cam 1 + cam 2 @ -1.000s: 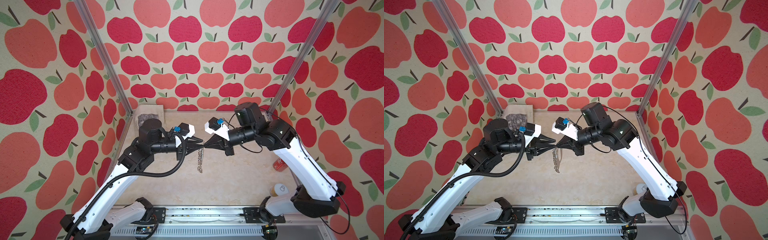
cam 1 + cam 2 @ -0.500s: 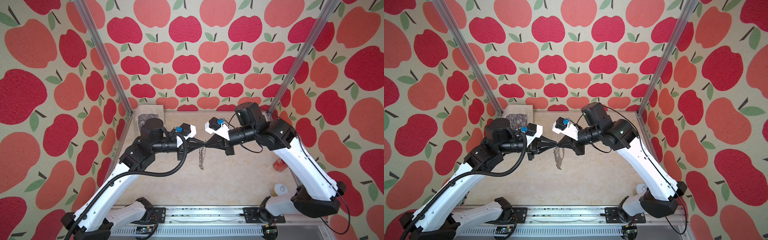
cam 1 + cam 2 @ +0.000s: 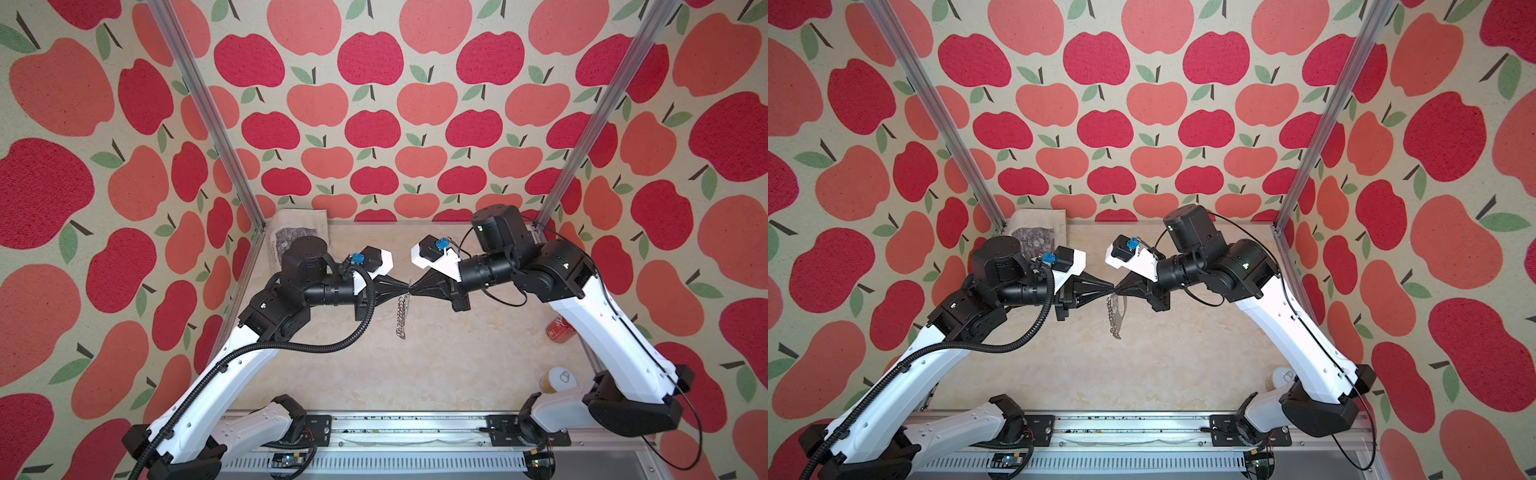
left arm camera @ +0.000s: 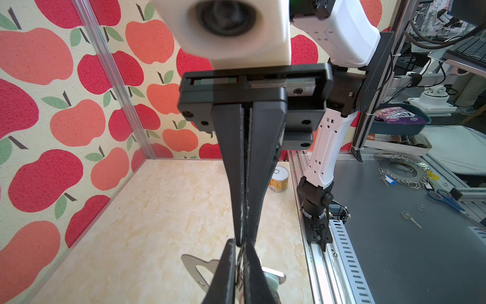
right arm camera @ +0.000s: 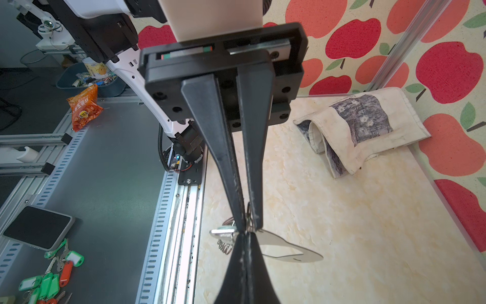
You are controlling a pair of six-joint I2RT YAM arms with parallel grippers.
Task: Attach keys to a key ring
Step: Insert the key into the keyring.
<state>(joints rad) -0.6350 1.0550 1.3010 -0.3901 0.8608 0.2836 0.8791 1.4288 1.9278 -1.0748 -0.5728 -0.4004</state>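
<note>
left jaws closed onto key ring (image 3: 401, 316) dangling below

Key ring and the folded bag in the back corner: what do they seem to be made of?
The key ring looks like thin sheet metal, dull grey: flat, crisp edges, faint sheen. The folded bag looks like off-white woven cloth with a printed panel: soft creases, stitched hem.
</note>
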